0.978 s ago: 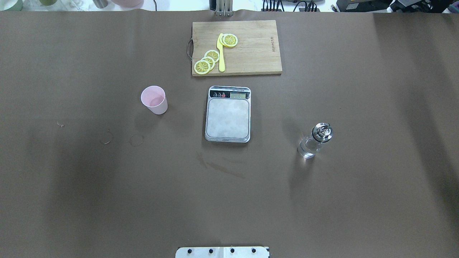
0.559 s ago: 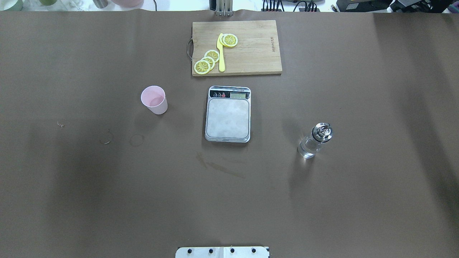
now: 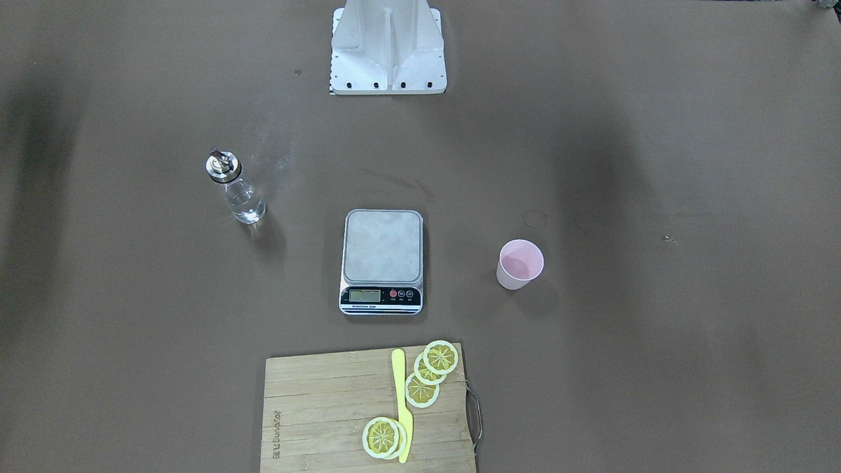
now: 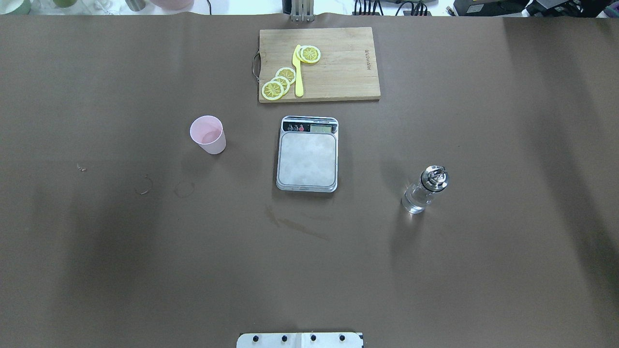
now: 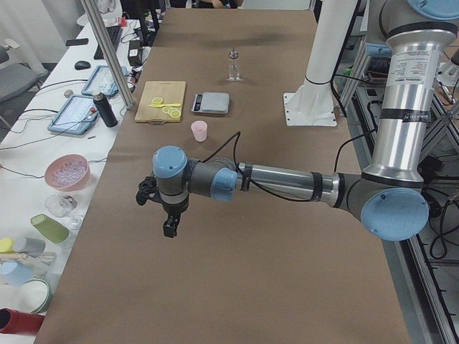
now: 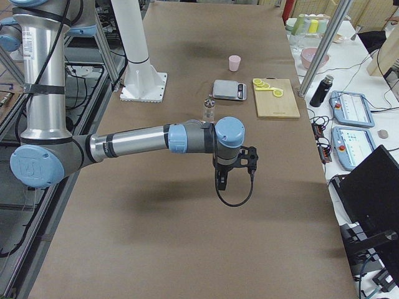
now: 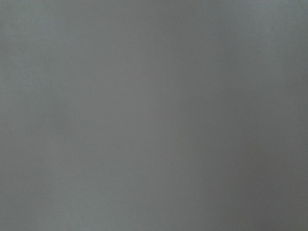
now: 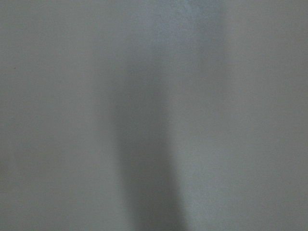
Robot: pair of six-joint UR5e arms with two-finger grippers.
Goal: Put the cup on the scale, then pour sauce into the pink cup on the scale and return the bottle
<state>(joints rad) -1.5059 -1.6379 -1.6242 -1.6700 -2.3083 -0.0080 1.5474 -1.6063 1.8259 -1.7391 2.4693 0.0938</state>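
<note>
Robotics lab: UR arms (image 5: 287,183), teach pendants (image 6: 348,107), alu frame (image 5: 107,50).

A wooden cutting board (image 4: 338,63) lies on brown paper (image 4: 145,266), well apart from the left gripper (image 5: 170,229) and the right gripper (image 6: 221,183). On it rest lemon slices (image 4: 273,90) and a yellow knife (image 4: 298,77).

Both wrist views show only blurred table (image 7: 154,115), the left gripper (image 5: 170,226) and right gripper (image 6: 221,182) appear just in the side views with jaws impossible to judge, the display on the scale (image 3: 382,253) is too small to read, and the cutting board (image 3: 328,414) is cut off by the front-facing view's bottom edge.
</note>
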